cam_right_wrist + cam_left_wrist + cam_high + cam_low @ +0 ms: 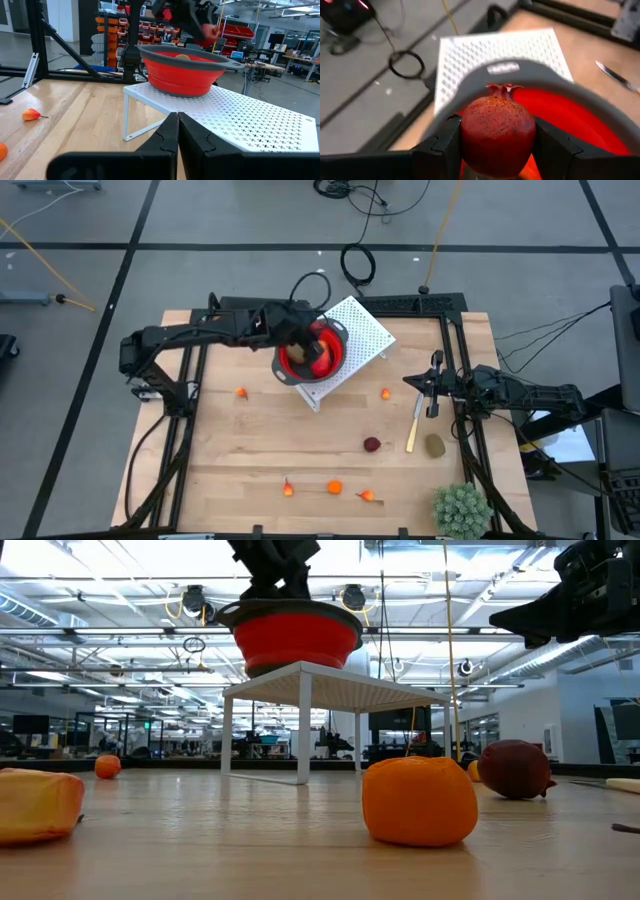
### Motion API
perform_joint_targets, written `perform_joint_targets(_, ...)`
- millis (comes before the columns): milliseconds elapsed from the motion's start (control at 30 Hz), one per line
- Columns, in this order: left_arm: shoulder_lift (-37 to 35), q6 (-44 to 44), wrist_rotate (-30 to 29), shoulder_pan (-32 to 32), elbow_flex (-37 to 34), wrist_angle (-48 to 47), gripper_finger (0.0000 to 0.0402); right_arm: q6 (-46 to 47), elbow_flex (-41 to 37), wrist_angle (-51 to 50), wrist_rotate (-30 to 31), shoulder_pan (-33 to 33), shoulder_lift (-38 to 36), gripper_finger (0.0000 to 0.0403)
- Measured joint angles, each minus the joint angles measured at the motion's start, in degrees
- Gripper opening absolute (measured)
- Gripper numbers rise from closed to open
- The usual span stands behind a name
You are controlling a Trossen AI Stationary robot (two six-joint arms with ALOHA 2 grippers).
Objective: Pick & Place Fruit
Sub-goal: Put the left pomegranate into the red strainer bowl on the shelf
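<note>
Above the red bowl [312, 352], which stands on a white perforated rack [362, 332] at the far middle of the wooden table [250, 450], the left gripper [497, 145] holds a dark red pomegranate [497, 132], its fingers [447, 145] clamped on either side of the fruit and spread about as wide as the fruit itself. The left wrist view shows the pomegranate's small crown pointing away from the camera, with the grey rim of the bowl and its red inside directly beyond it. A pale tan piece lies inside the bowl, seen over the rim in the right wrist view.

The right gripper [176, 131] waits at the right side of the table, fingers pressed fully together and holding nothing, pointing toward the rack.

Loose fruit on the table: a second dark red ball [372, 444] right of centre; an olive-brown oval [435, 445] near the right edge; a knife with a pale yellow handle [413, 425] lying between these two; small orange pieces left of the rack [242, 392] and right of it [386, 393]; three more orange pieces in a row near the front [334, 487]. A spiky green plant ball [462, 510] sits at the front right corner.
</note>
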Motion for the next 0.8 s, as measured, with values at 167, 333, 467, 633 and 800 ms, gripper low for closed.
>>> perform_joint_targets(167,0.0,-1.7,2.2,0.5,0.0,-4.9,0.0186,0.0,0.0,0.0,0.0,0.0,0.0,0.0000)
perform_joint_targets(333,0.4,-1.1,2.2,0.5,0.0,-5.8,0.0186,0.0,0.0,0.0,0.2,0.0,0.0,0.0000)
perform_joint_targets(467,1.3,0.8,2.2,0.8,-0.1,-6.1,0.0186,0.2,0.0,0.0,0.2,0.0,0.0,0.0000)
perform_joint_targets(633,2.2,2.4,2.6,1.7,-0.1,-6.1,0.0186,2.4,0.0,0.0,0.2,0.0,0.0,0.0000)
perform_joint_targets(800,2.7,3.4,3.5,2.1,-0.1,-6.5,0.0186,3.0,0.0,0.0,0.2,0.0,0.0,0.0000)
